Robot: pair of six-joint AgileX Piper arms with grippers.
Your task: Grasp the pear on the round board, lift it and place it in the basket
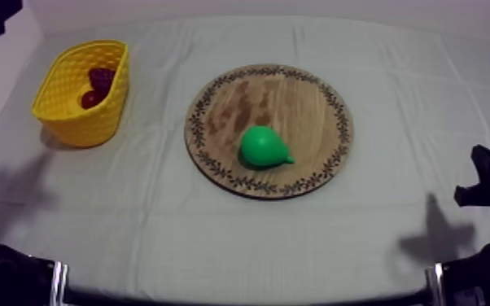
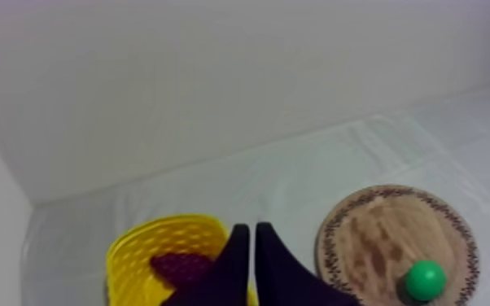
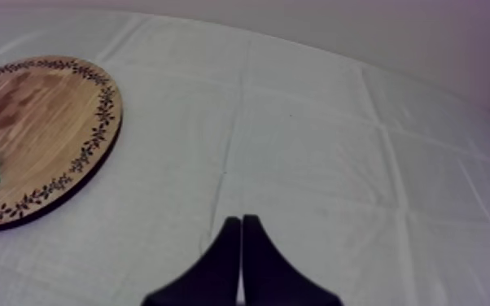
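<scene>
Pear (image 1: 263,146) on board (image 1: 313,102); basket (image 1: 73,118) left of board, fruit (image 1: 98,81) inside

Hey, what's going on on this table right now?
Nothing is being handled yet. The pear lies untouched on the wooden board. The yellow basket stands apart from the board, with dark red fruit in it. The left gripper is shut on nothing, near the basket. The right gripper, also shut on nothing, hangs over bare cloth beside the board.
</scene>
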